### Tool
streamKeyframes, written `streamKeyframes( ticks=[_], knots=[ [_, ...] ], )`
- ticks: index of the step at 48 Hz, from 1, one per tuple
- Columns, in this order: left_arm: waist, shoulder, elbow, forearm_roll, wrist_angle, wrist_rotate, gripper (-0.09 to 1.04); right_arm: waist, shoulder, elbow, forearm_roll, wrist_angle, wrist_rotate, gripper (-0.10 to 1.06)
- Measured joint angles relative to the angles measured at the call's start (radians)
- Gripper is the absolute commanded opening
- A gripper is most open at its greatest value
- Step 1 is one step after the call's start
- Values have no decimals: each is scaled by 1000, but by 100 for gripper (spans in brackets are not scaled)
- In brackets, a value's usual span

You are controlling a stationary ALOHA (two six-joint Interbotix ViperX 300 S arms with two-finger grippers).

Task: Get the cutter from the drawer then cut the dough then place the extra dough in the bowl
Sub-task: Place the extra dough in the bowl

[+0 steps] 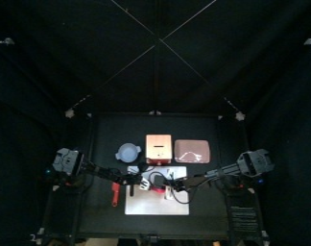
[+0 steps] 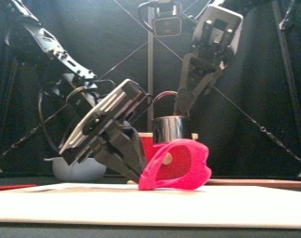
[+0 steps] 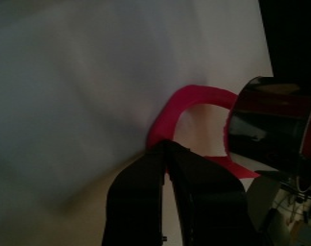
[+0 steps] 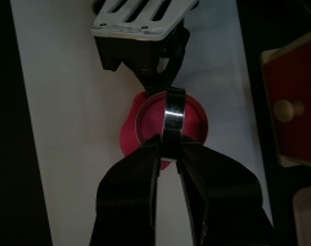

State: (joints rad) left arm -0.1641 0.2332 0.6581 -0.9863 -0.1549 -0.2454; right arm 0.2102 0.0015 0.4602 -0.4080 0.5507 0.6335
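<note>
A strip of pink dough (image 2: 178,167) curls up off the white cutting board (image 2: 153,203). My left gripper (image 2: 138,165) is shut on its edge low at the left. In the left wrist view the dough ring (image 3: 184,104) arcs away from my shut left gripper (image 3: 167,150), with the metal cutter (image 3: 267,120) beside it. My right gripper (image 4: 175,144) comes down from above, shut on the round metal cutter (image 4: 175,110). The cutter is held above the pink dough (image 4: 148,125). In the front view the cutter (image 2: 172,125) shows behind the lifted dough.
The blue-grey bowl (image 1: 129,151) stands at the back left, behind the board (image 1: 158,199). The wooden box with its red drawer front (image 1: 158,146) is beside the bowl, with a pinkish-brown tray to its right. A red item (image 1: 113,194) lies left of the board.
</note>
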Motion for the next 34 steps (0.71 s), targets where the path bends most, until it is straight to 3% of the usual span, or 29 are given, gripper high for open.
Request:
streamKeyframes(
  ticks=[19,34],
  knots=[
    [0,2,-2,2,2,0,45,0,-12,-2,-28,25,3,53],
    [2,0,0,2,0,0,45,0,-18,17,-15,38,8,53]
  ],
)
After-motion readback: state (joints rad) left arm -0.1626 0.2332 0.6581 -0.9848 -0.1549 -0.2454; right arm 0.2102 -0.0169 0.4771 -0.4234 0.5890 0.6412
